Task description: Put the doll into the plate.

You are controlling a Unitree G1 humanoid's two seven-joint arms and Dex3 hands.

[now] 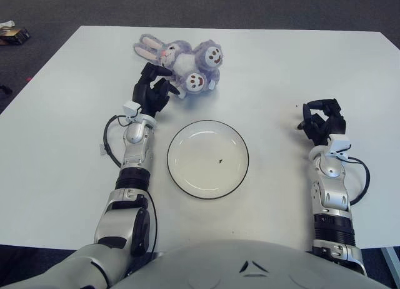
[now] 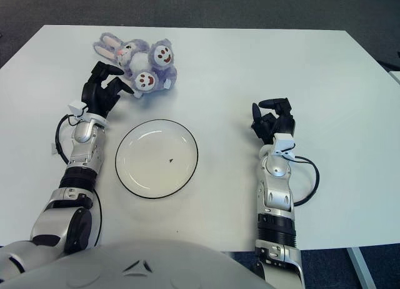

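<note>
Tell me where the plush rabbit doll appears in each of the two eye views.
Left eye view: doll at upper centre-left, by the left hand.
Right eye view: doll further left, upper left area.
Shared landmark: the plate, just below the doll in both.

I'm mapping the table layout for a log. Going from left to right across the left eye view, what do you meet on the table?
Left hand → doll, its near side touched by that hand's fingers → plate → right hand, apart from everything else.

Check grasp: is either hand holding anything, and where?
Nothing clearly held. Left hand is at the doll, fingers touching its near side; right hand is empty.
</note>
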